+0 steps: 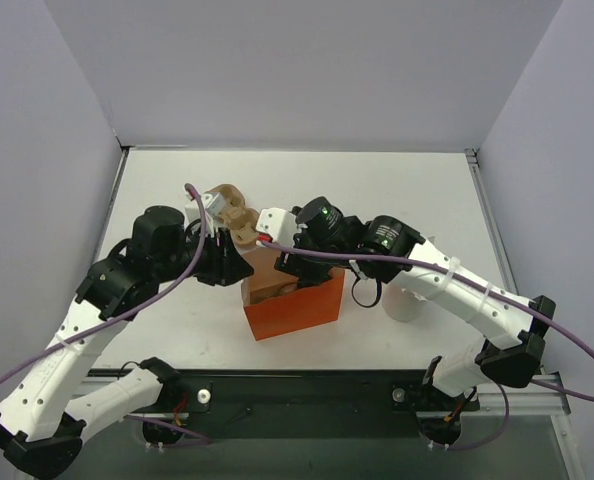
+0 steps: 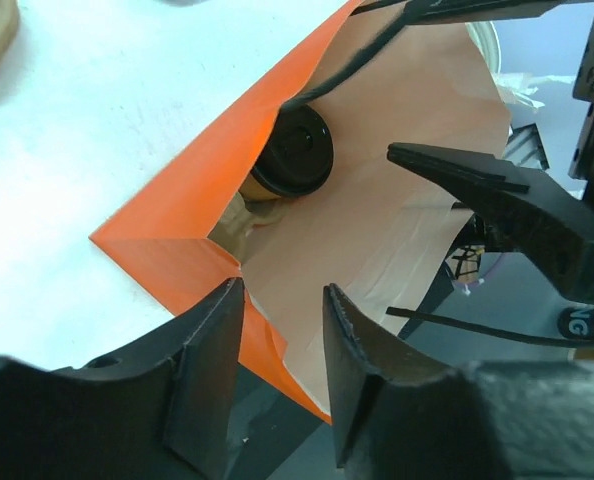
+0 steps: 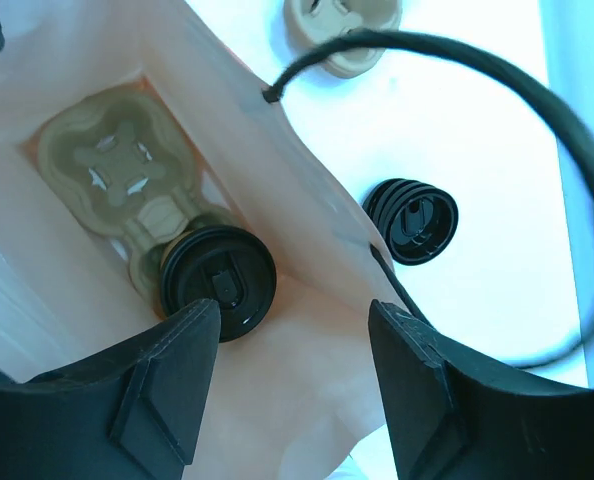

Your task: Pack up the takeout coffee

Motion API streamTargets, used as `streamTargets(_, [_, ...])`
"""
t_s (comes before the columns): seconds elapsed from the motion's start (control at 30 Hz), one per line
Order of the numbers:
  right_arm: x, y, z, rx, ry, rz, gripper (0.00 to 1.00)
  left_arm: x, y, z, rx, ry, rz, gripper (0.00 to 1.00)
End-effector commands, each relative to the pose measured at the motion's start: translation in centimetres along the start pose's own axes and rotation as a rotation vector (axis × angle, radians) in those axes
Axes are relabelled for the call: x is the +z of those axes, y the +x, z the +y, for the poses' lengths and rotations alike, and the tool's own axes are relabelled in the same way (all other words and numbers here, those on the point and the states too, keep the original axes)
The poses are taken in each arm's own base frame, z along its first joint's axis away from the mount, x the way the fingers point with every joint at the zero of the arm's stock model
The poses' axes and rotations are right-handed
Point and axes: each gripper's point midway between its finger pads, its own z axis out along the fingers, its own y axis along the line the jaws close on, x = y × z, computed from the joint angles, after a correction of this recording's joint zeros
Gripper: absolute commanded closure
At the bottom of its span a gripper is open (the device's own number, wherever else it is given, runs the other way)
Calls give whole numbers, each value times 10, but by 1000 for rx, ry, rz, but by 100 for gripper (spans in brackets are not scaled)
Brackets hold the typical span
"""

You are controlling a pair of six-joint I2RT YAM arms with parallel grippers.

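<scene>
The takeout coffee (image 3: 217, 280), a tan cup with a round black lid, sits inside the orange bag (image 1: 295, 308) in a tan pulp carrier (image 3: 122, 165) at the bottom. It also shows in the left wrist view (image 2: 292, 150), deep in the bag. My right gripper (image 3: 292, 315) is open and empty, hanging over the bag's mouth just above the lid. My left gripper (image 2: 282, 295) is at the bag's left corner, its jaws apart with the bag's wall edge (image 2: 277, 345) between them.
A stack of black lids (image 3: 410, 220) lies on the table beside the bag. Spare pulp carriers (image 1: 232, 215) sit behind the bag. A white cup (image 1: 407, 305) stands to its right. The bag's black cord handle (image 3: 537, 110) loops out to the right.
</scene>
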Motion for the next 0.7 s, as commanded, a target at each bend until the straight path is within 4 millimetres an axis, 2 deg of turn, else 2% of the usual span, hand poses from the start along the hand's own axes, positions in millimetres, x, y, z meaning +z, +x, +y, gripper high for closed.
streamTargets(0.0, [-10,-8,-10,83,30,-15,39,-10,-31,-8,40,-15,-95,51])
streamTargets(0.23, [-35,-23,-37,206,121,-90,40,-31,-56,-5,92,-94,-181,36])
streamTargets(0.43, [-60,-28,-44,326,128,-183,40,-46,-64,-7,99,-113,-224,23])
streamTargets(0.47, [-65,-28,-50,357,161,-187,40,-48,-66,-6,98,-123,-232,20])
streamTargets(0.5, [-70,-29,-54,388,178,-201,40,-50,-66,-5,101,-126,-236,9])
streamTargets(0.53, [-80,-29,-56,437,191,-225,41,-53,-66,-5,106,-128,-247,5])
streamTargets(0.67, [-103,-15,-69,513,293,-246,40,-60,-65,1,134,-160,-262,3])
